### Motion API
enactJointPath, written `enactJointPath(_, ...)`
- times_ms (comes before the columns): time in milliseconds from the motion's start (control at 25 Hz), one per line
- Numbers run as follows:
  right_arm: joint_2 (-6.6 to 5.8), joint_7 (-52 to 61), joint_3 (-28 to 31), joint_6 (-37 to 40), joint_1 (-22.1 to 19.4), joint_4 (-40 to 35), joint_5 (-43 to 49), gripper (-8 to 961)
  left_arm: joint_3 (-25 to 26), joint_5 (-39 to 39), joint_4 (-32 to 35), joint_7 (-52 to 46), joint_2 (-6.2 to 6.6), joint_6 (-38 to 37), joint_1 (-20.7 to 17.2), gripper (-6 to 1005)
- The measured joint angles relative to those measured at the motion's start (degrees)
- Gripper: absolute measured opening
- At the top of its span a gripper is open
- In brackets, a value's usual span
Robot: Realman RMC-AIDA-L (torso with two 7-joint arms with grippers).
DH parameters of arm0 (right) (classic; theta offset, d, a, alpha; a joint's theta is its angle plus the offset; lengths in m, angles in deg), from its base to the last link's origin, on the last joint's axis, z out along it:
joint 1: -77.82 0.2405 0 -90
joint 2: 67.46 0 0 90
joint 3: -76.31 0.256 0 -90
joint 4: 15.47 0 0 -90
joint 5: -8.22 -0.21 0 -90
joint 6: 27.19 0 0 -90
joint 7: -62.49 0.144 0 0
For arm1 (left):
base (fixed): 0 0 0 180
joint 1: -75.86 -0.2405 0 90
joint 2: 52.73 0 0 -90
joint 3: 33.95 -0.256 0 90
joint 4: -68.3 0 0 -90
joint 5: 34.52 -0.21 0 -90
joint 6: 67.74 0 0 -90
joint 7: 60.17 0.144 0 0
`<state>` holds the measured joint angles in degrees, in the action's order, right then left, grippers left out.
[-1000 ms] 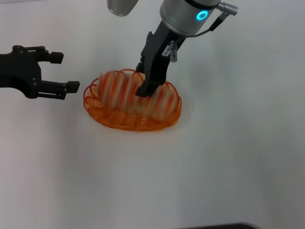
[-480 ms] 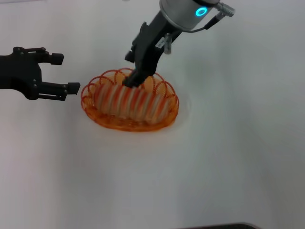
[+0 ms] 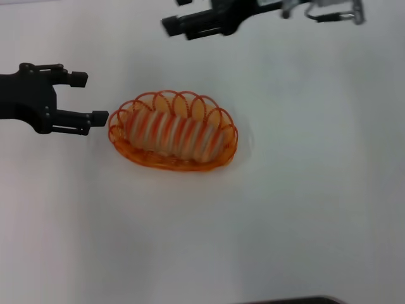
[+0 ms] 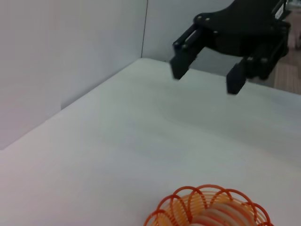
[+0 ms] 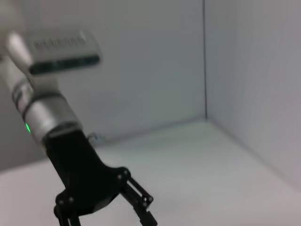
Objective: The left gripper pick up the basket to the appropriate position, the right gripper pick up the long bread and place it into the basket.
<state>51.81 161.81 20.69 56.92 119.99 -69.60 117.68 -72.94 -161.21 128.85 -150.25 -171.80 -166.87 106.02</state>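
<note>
The orange wire basket (image 3: 169, 163) stands on the white table, and the long bread (image 3: 172, 134) lies lengthwise inside it. My left gripper (image 3: 89, 98) is open and empty just left of the basket's rim, not touching it. My right gripper (image 3: 177, 24) is lifted high above and behind the basket, fingers apart and empty. The left wrist view shows the basket's looped rim (image 4: 188, 200) with the bread (image 4: 215, 217) in it, and the right gripper (image 4: 206, 79) open above the table. The right wrist view shows the left gripper (image 5: 106, 219), open.
White walls (image 4: 70, 56) enclose the back and the side of the white table (image 3: 285, 209). A dark strip (image 3: 291, 300) shows at the table's front edge.
My right gripper let go of the bread, opened, and rose up and back from the basket. The bread now rests in the basket. The left gripper has not moved.
</note>
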Motion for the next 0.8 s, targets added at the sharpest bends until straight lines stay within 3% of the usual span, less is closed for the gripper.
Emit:
enactJointPath(40, 0.0, 0.0, 0.0, 0.0, 0.0, 0.0, 0.0, 666, 0.1, 0.4, 0.0, 0.0, 0.07, -0.2, 0.0, 890)
enactJointPath(280, 0.15, -8.3, 4.0, 1.4, -9.8, 0.1, -5.8, 666, 0.1, 1.7, -0.3, 0.0, 0.32, -1.2, -0.4, 891)
enactJointPath(800, 0.87, -34.0, 2.0, 8.4, -23.1, 6.6, -8.7, 666, 1.4, 1.0, -0.6, 0.4, 0.23, -6.2, -4.3, 891)
